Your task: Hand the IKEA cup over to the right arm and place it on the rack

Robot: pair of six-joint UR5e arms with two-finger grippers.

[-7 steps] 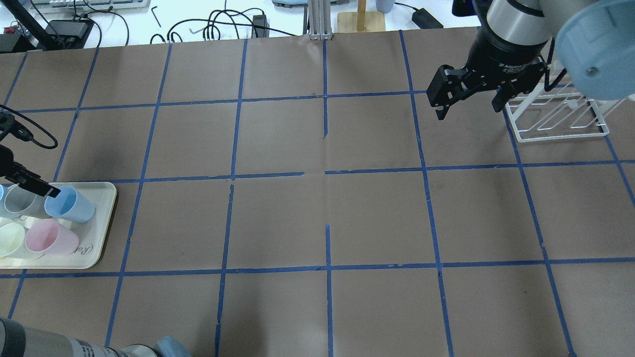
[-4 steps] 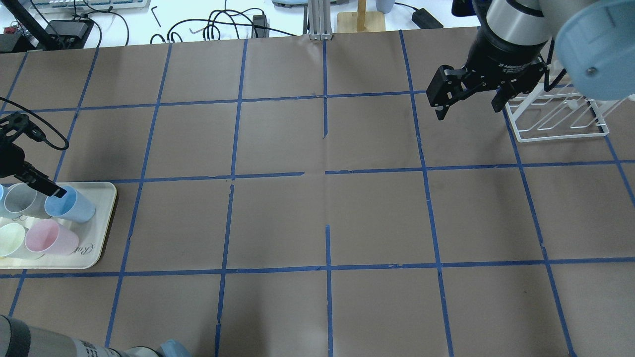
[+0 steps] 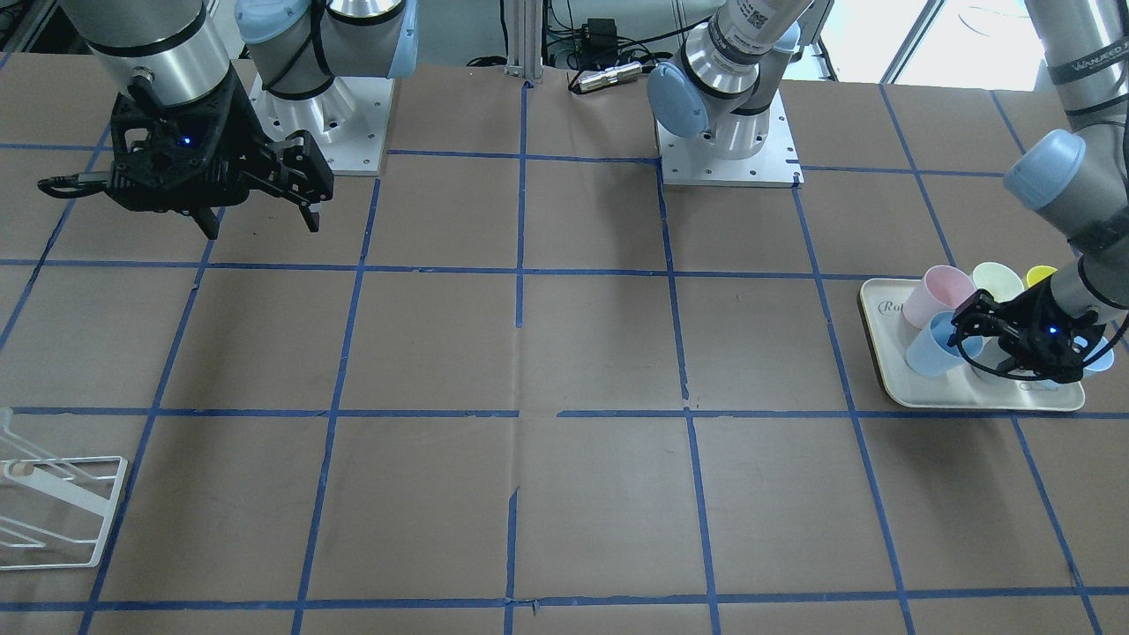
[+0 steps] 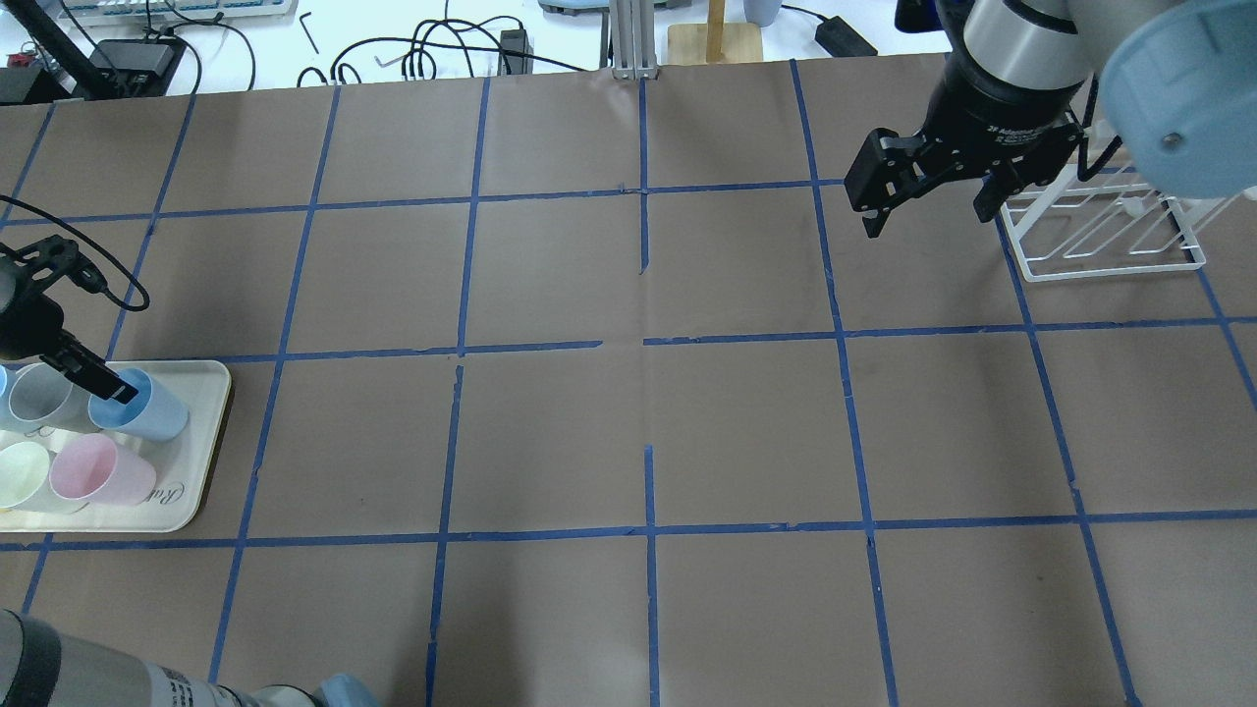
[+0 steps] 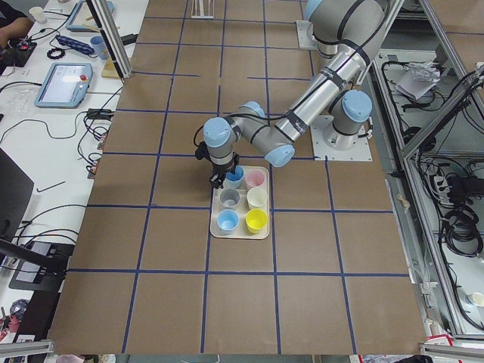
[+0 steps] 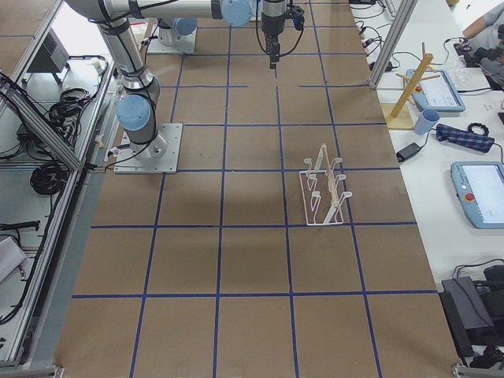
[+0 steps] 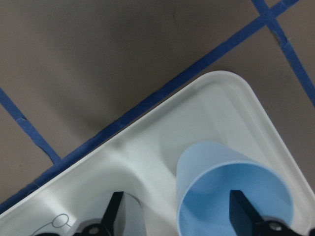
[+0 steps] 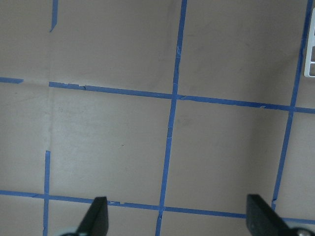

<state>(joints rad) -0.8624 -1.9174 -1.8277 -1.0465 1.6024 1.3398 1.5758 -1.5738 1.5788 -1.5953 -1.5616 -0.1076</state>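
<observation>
The IKEA cup, a pale sky-blue tumbler, stands at the right end of the cream tray. It also shows in the front view and the left wrist view. My left gripper is open and low over the tray. One finger is inside the cup's mouth and the other is outside, over the grey cup. My right gripper is open and empty, above the table beside the white wire rack.
The tray also holds a pink cup, a pale green cup, a yellow cup and a second blue cup. Cables and devices lie beyond the table's far edge.
My left gripper has moved right and down, so one finger went from the blue cup's rim into its mouth. The right arm has not moved.
</observation>
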